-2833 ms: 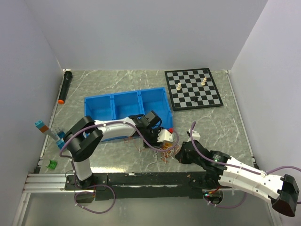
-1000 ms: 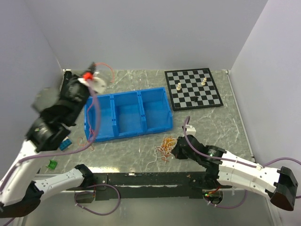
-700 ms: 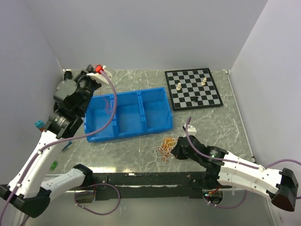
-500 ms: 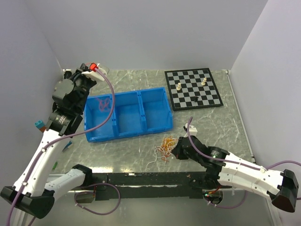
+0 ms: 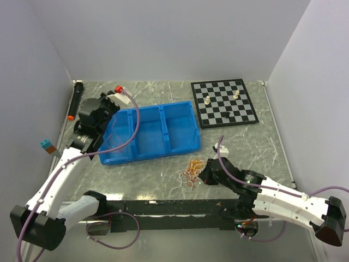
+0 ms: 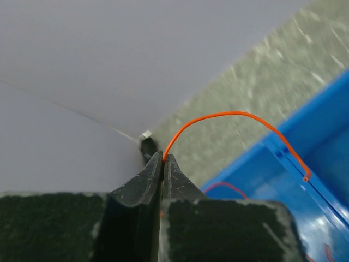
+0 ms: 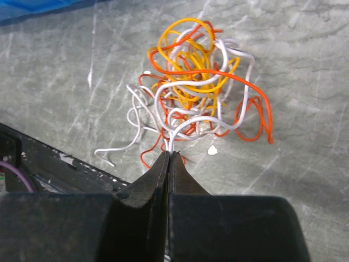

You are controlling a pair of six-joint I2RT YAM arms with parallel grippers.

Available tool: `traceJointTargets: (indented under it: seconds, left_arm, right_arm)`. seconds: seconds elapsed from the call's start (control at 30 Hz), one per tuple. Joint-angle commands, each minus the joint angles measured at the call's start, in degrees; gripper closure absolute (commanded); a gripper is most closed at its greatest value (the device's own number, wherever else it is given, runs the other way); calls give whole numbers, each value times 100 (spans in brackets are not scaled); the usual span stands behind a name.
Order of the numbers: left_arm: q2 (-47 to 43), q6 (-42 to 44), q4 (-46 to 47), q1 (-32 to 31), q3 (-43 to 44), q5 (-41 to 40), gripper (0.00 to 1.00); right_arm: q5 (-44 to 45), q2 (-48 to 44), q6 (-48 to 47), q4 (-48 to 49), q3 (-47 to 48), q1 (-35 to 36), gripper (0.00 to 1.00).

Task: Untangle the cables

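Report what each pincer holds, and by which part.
Left pincer: one orange cable, pinched near one end. Right pincer: a white cable, pinched where it leaves the tangle.

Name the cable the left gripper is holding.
The orange cable, pinched in the left gripper and arching over the blue bin; the tangled pile lies by the right gripper.

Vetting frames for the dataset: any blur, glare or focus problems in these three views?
Top external: even light, a small glare patch on the table's front edge, sharp, though the cable tangle is tiny. Left wrist: orange cable crisp, blue bin and table behind it soft, fingers dark. Right wrist: tangle and the white cable at the fingers in focus, fingers themselves near black.
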Motion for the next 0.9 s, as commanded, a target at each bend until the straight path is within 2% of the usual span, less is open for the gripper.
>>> traceJointTargets:
  seconds: [0.0,0.07,0.1,0.2,0.27,0.33,0.47,0.57,0.67,0.77,0.87]
  left_arm:
    - [395,-426,-368,154,-239,289,91]
    - [633,-610,-553,189,-222,395,85]
    - [755,-680,-658,198,-178,456,78]
    - [1072,-830,-1141,198,208,623,48]
    - [1143,-927,-1353,207,463,764,24]
    - [1100,-997,-1538,189,779,1000,13]
    - [845,-1182,-2064,181,1569,1799,7]
    - [722,-990,-2853,-222,1878,2600,6]
    - [520,-393,-3295,-1407,1538,2882,5]
    - [493,153,-3192,-2576,870,2760,3]
    - [939,479,-2937,-3263,666,2715,4]
  right_arm:
    - [-20,-240,-100,244,-11,60,100]
    - [-47,-336,-152,244,7,60,100]
    - [-56,-380,-188,244,33,60,100]
    - [-3,-477,-311,121,226,60,100]
    - [-20,-521,-477,42,436,60,100]
    - [-29,-582,-670,-63,638,60,100]
    - [-240,-977,-1128,-213,991,78,100]
    - [-109,-1233,-927,-730,1062,87,100]
    - [-4,-1207,-156,-1406,860,78,100]
    - [-56,-1119,776,-1882,439,174,100]
    - [111,-988,1560,-2225,271,472,100]
